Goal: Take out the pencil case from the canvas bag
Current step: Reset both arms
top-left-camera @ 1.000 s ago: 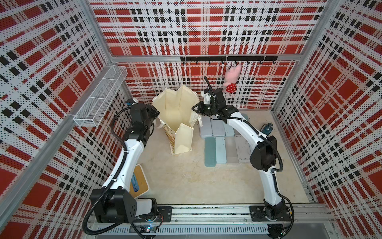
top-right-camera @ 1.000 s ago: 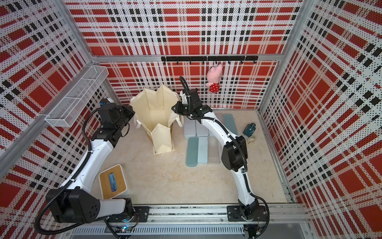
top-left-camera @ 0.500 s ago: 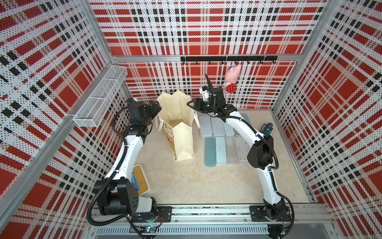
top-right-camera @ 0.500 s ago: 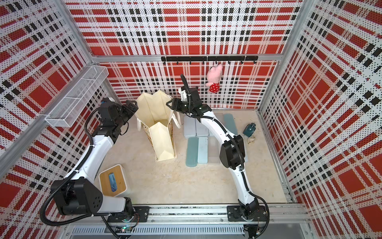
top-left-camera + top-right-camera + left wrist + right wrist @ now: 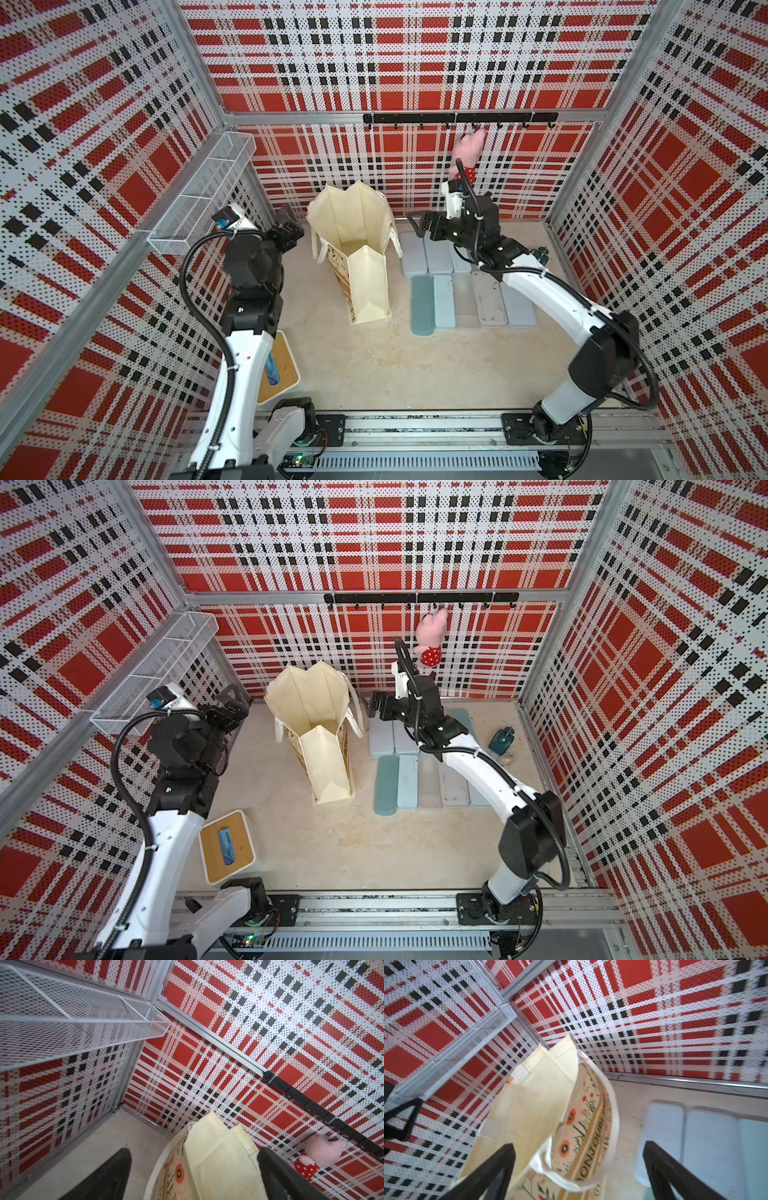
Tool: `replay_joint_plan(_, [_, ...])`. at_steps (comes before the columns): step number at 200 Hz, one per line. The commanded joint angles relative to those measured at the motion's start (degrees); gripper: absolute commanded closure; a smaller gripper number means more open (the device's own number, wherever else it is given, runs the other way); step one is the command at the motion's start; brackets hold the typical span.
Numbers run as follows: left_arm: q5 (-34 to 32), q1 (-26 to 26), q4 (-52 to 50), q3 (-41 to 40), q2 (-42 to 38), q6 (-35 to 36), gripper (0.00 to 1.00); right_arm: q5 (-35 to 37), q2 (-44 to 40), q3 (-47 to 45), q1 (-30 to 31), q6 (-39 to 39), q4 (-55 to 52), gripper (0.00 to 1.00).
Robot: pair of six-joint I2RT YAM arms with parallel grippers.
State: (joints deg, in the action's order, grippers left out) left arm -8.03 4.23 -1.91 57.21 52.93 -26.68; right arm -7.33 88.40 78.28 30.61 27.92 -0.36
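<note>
Now the left hand [image 5: 291, 222] and right hand [image 5: 419, 225] have let go, wide open and empty either side of the upright canvas bag [image 5: 365, 274]. Its mouth has narrowed; no pencil case shows inside, so it may already be out.

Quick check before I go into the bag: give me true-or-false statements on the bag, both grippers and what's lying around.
1. The canvas bag stands upright, mouth open. True.
2. The right gripper is shut on a handle. False: its jaws are open, gripping nothing.
3. The left gripper holds a pencil case. False: its jaws are open and empty.
4. Rows of pencil cases lie on the table beside the bag. True.
5. The pink plush lies on the table. False: it hangs from the hook rail.
</note>
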Motion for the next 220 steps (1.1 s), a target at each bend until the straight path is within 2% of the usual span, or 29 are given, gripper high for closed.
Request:
replay_joint_plan(1, [-2.3, 0.7, 8.4, -8.8, -3.5, 5.3, 0.02, 9.2, -6.1, -12.8, -1.2, -6.2, 9.8, 0.00])
replay_joint_plan(19, [-2.9, 0.7, 13.8, -17.7, -6.4, 9.4, 0.02, 12.3, -10.9, -20.5, -1.9, -8.7, 9.5, 0.00])
replay_joint_plan(40, [-3.0, 0.8, 25.2, -30.9, -10.3, 13.8, 0.02, 22.7, -15.7, -28.0, -2.2, -9.7, 9.6, 0.00])
replay_joint_plan(59, [-0.1, 0.9, 38.1, -42.9, -14.1, 18.8, 0.02, 29.3, -18.6, -36.3, -3.2, -13.0, 16.2, 0.00])
replay_joint_plan(74, [-0.3, 0.9, 44.0, -48.5, -15.3, 17.3, 0.02, 30.3, -20.0, -41.1, -5.6, -14.9, 18.9, 0.00])
replay_joint_plan(85, [-0.1, 0.6, 44.6, -49.9, -14.3, 17.8, 0.02, 32.0, -20.4, -43.8, -7.8, -15.2, 19.9, 0.00])
replay_joint_plan(117, [-7.1, -2.6, 46.8, -52.2, -7.7, 17.4, 0.02, 33.8, -19.7, -52.6, -14.3, -16.1, 28.5, 0.00])
replay_joint_plan(124, [-9.2, -4.2, 48.1, -52.6, -5.8, 18.1, 0.02, 33.5, -19.3, -53.6, -15.7, -16.0, 30.9, 0.00])
replay_joint_plan(133, [-13.1, -6.9, 50.3, -53.0, -3.1, 19.4, 0.02, 31.6, -19.4, -52.5, -17.3, -15.3, 27.2, 0.00])
replay_joint_plan(146, [-18.7, -11.1, 55.2, -53.7, 1.4, 22.0, 0.02, 31.7, -18.3, -52.6, -18.4, -17.4, 29.5, 0.00])
replay_joint_plan(157, [-20.8, -13.6, 60.1, -54.0, 5.6, 23.8, 0.02, 31.4, -17.3, -52.6, -18.7, -20.5, 31.2, 0.00])
replay_joint_plan(188, [-19.3, -14.9, 73.6, -54.2, 16.4, 26.1, 0.02, 30.1, -13.6, -55.0, -20.2, -24.1, 37.8, 0.00])
replay_joint_plan(220, [-12.8, -13.1, 82.0, -53.1, 23.4, 29.2, 0.02, 24.0, -10.4, -60.6, -24.3, -23.6, 51.6, 0.00])
